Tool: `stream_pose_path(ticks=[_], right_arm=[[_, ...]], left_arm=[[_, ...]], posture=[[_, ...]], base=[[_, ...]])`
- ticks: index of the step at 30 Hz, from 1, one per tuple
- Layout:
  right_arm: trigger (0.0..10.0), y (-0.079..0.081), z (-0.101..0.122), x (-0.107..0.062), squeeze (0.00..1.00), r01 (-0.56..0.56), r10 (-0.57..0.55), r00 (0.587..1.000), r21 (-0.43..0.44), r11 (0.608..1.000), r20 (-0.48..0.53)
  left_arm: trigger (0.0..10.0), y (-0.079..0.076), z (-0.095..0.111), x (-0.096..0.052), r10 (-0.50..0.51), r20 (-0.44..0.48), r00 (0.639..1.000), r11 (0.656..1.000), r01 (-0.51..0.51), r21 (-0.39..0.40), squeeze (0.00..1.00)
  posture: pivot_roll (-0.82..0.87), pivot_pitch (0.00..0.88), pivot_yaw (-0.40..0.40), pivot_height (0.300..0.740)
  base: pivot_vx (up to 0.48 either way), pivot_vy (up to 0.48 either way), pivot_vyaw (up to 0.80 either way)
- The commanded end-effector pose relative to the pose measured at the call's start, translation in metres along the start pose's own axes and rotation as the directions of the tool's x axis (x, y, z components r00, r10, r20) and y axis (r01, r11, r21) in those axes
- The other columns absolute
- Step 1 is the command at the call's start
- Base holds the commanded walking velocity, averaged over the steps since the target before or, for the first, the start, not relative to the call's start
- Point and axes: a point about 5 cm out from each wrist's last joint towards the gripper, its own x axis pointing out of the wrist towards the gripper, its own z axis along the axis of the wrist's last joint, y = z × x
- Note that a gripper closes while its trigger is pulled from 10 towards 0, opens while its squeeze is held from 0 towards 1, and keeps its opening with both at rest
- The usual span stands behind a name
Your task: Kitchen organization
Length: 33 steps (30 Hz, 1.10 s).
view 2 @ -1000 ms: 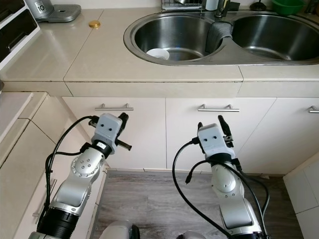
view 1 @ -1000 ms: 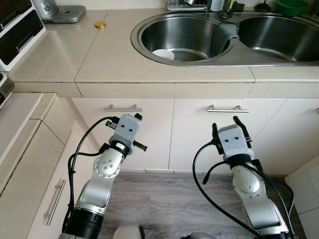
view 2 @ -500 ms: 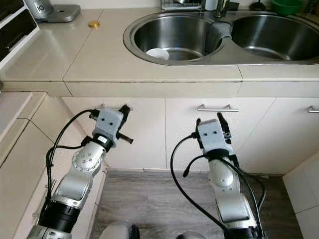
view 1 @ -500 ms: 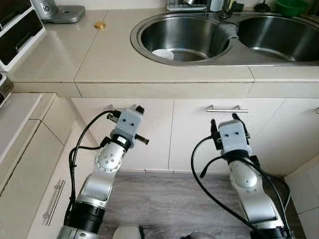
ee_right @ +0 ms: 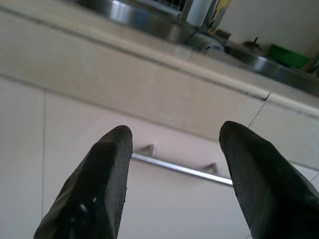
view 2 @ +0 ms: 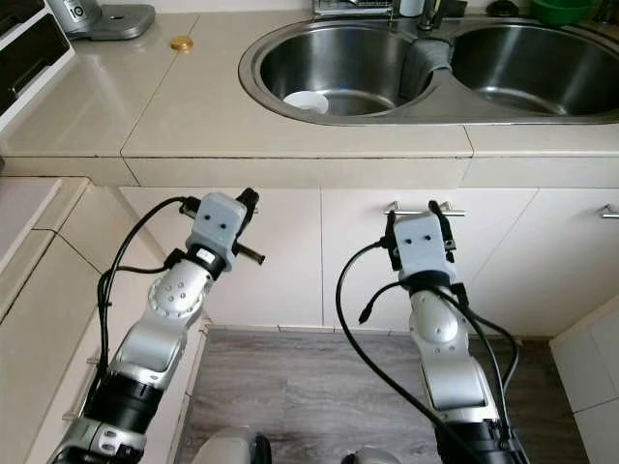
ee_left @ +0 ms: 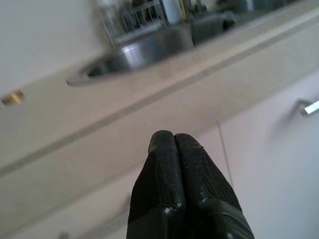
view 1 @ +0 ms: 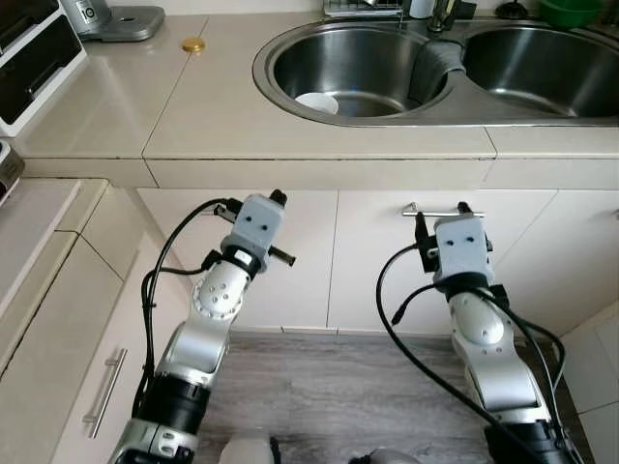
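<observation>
Below the beige stone surface (view 1: 242, 126), the right hand (ee_right: 172, 149), fingers spread wide, faces the slim horizontal silver cabinet handle (ee_right: 179, 169), whose long axis runs across the gap between them; the left hand (ee_left: 174, 144), fingers pressed shut, points at the neighbouring white door (view 1: 300, 261)

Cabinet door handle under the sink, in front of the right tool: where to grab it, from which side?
Grip the handle mid-bar, between its two posts, coming straight at the door front. It's a thin horizontal rod standing off the door, so the open right tool should probably close one finger above, one below.
</observation>
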Motion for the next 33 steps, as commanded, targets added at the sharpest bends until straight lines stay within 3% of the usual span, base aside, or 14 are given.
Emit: stream_pose_path(ticks=[1, 5, 10, 15, 20, 28, 33], right_arm=[[10.0, 0.0, 0.002, 0.0, 0.0, -0.008, 0.008, 1.0, -0.007, 1.0, 0.013], [10.0, 0.001, 0.002, 0.0, 0.0, -0.012, 0.012, 1.0, -0.008, 1.0, 0.012], [10.0, 0.007, -0.002, -0.014, 0.0, -0.047, 0.047, 0.999, -0.007, 0.999, -0.008], [10.0, 0.017, -0.018, -0.059, 0.0, -0.13, 0.13, 0.987, 0.001, 0.991, -0.094], [10.0, 0.016, -0.028, -0.079, 0.0, -0.147, 0.147, 0.978, 0.006, 0.989, -0.149], [10.0, 0.016, -0.021, -0.067, 0.0, -0.128, 0.128, 0.983, 0.014, 0.992, -0.13], [10.0, 0.013, -0.019, -0.058, 0.0, -0.098, 0.097, 0.99, -0.009, 0.995, -0.107]], left_arm=[[10.0, -0.004, 0.002, 0.0, -0.02, 0.015, 1.0, 1.0, 0.02, 0.016, 0.0], [10.0, -0.009, 0.002, -0.001, -0.03, 0.013, 0.999, 1.0, 0.03, 0.003, 0.0], [10.0, -0.01, -0.008, -0.025, -0.033, -0.034, 0.999, 0.999, 0.032, -0.033, 0.0], [10.0, -0.002, -0.028, -0.063, 0.031, -0.136, 0.99, 0.999, -0.032, -0.009, 0.0], [10.0, 0.002, -0.032, -0.074, 0.062, -0.172, 0.983, 0.998, -0.064, -0.007, 0.0], [10.0, -0.003, -0.023, -0.064, 0.058, -0.146, 0.988, 0.998, -0.06, -0.013, 0.0], [10.0, -0.004, -0.022, -0.065, 0.059, -0.148, 0.987, 0.998, -0.064, -0.023, 0.0]], posture=[[0.1, 0.0, 0.0, 0.74], [0.1, 0.0, 0.0, 0.74], [0.1, 0.0, 0.001, 0.74], [0.1, 0.0, -0.009, 0.74], [0.1, 0.0, -0.013, 0.74], [0.11, 0.0, -0.009, 0.74], [0.11, 0.0, -0.008, 0.74]], base=[[0.0, 0.0, 0.0], [0.0, 0.0, 0.0], [0.0, 0.0, 0.0], [0.0, 0.0, 0.0], [0.0, 0.0, 0.0], [0.0, 0.0, 0.0], [0.0, 0.0, 0.0]])
